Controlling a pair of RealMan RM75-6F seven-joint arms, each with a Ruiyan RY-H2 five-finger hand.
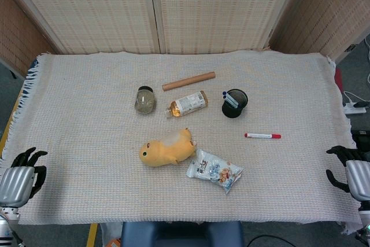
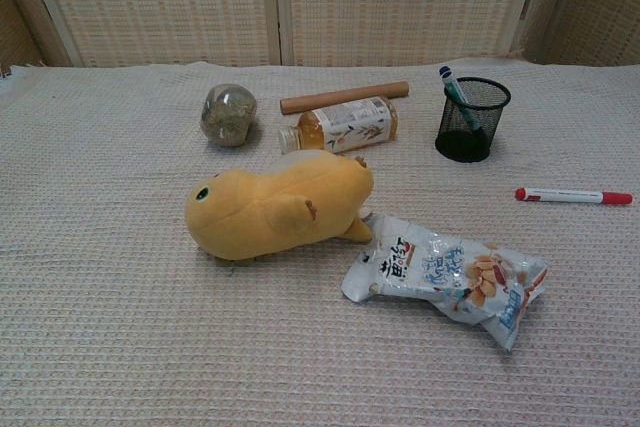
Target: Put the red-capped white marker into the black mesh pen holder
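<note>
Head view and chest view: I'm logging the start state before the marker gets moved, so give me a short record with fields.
marker: red-capped white marker lying flat on the cloth, untouched
holder: black mesh pen holder upright, a blue-capped pen inside
left hand: left hand at the near table edge, holding nothing
right hand: right hand at the near edge, holding nothing

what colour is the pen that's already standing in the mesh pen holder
Dark teal-green with a blue cap; the pen in the black mesh pen holder shows best in the chest view.
</note>
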